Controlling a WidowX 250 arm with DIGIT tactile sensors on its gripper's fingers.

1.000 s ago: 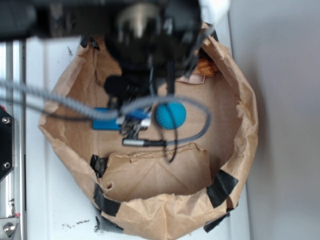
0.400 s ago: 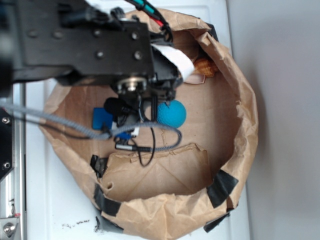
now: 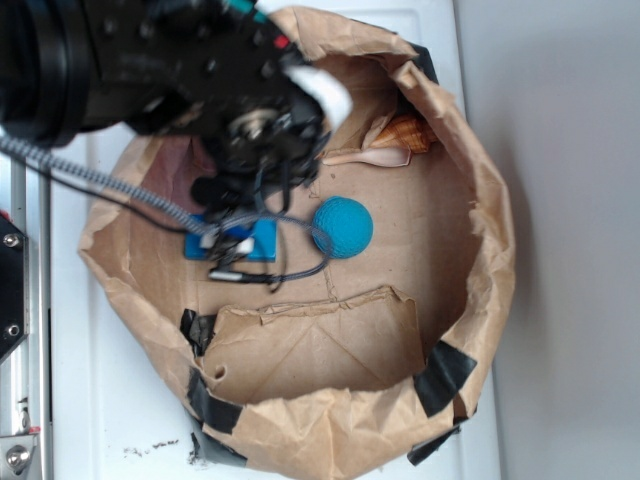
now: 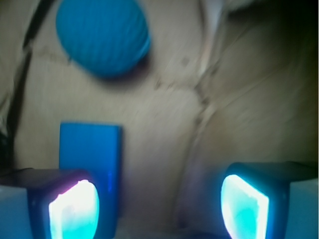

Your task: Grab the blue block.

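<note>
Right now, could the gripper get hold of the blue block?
Probably yes. The gripper is open just above the blue block, nothing covers it, and the ball lies apart. But the block sits by one finger, off-centre, so a small sideways shift seems needed.

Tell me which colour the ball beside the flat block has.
The ball is teal-blue with a dimpled surface, clearest in the wrist view.

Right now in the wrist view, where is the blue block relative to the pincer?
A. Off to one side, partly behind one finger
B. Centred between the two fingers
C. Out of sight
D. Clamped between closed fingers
A: the blue block lies partly behind one finger, and the open pincer has bare paper between its fingers.
</note>
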